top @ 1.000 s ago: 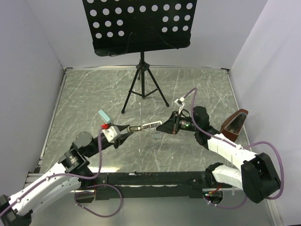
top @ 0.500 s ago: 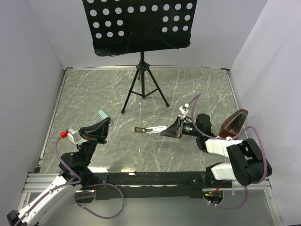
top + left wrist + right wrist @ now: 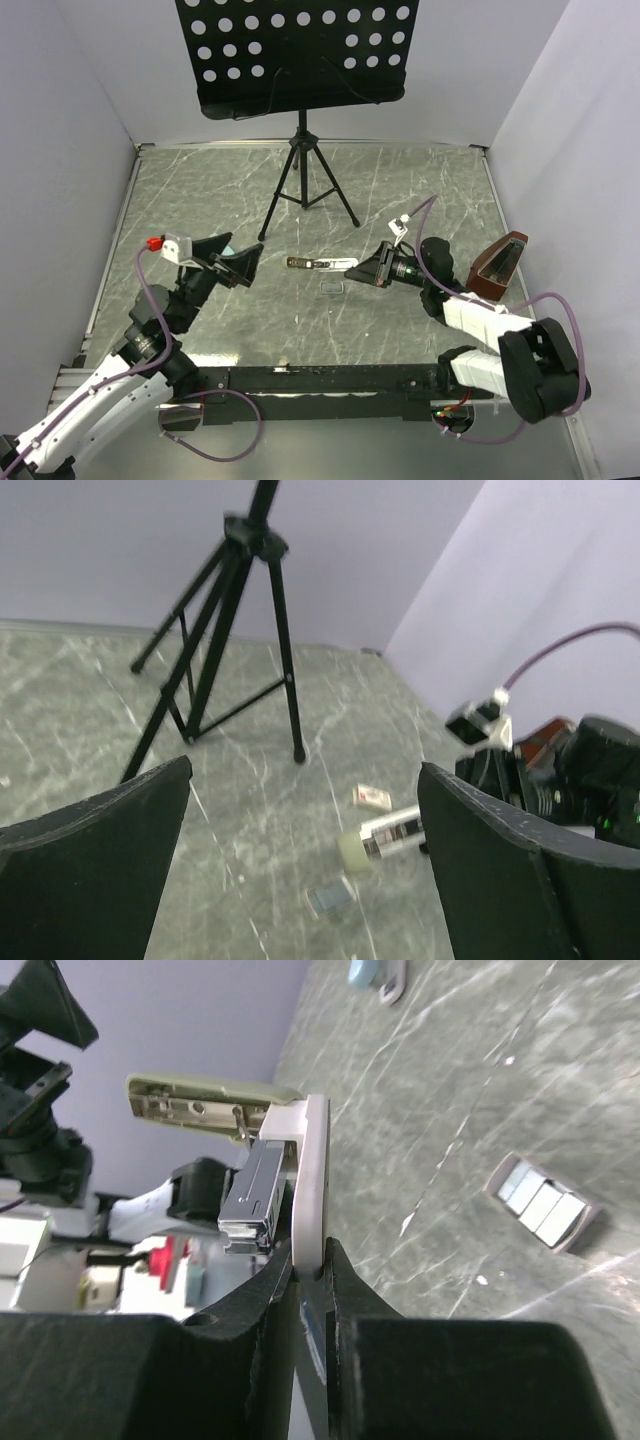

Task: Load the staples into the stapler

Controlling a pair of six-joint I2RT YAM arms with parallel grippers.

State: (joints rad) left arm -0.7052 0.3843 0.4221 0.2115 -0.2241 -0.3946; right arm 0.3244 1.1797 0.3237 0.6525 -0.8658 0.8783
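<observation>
Your right hand (image 3: 364,270) is clamped nearly shut on the stapler (image 3: 318,264), fingers pinching its white base plate edge-on. The stapler points toward the middle of the bench (image 3: 420,180) with its top arm swung open, away from the metal magazine. Just on your side of it the staple strip (image 3: 333,288) lies flat on the bench, silvery-grey, close to the stapler but not touching. From the left wrist you can see the tiny white staple box (image 3: 372,798) lying close by the stapler's free end. Now your left hand (image 3: 240,256): spread wide, nothing in it, well apart from the stapler and facing it. Further out, the music stand (image 3: 303,190) stands at the back, and a brown wedge-shaped object (image 3: 498,265) sits by the right wall.
</observation>
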